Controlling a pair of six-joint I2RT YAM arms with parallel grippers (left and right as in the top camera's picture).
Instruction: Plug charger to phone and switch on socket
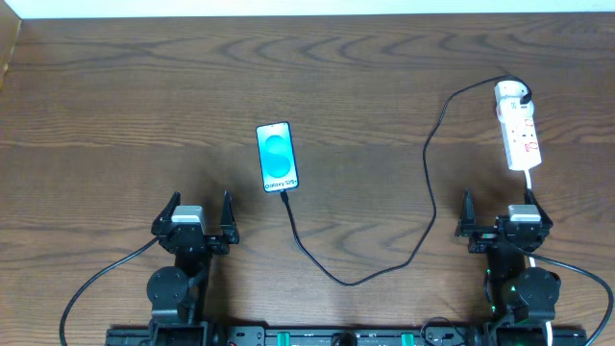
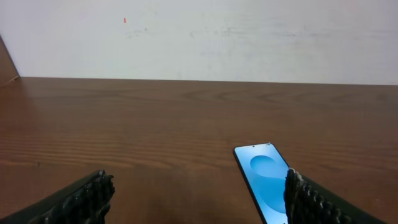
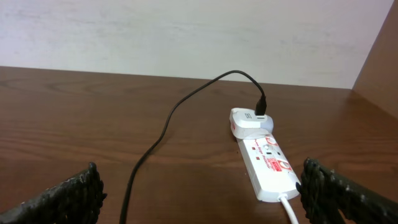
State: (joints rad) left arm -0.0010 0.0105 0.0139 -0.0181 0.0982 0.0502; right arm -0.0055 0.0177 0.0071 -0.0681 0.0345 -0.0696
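Observation:
The phone (image 1: 277, 157) lies face up mid-table with its blue screen lit; it also shows in the left wrist view (image 2: 264, 179). The black charger cable (image 1: 428, 183) runs from the phone's near end in a loop to its white plug head (image 1: 509, 93), which sits in the far end of the white socket strip (image 1: 520, 133). The right wrist view shows the strip (image 3: 268, 167), the plug head (image 3: 247, 122) and the cable (image 3: 163, 134). My left gripper (image 1: 200, 209) is open and empty, near and left of the phone. My right gripper (image 1: 500, 207) is open and empty, just short of the strip.
The wooden table (image 1: 125, 106) carries everything. The strip's white cord (image 1: 530, 183) runs toward my right arm. A pale wall (image 2: 199, 37) stands behind the table's far edge. A wooden side panel (image 3: 379, 62) rises at the right.

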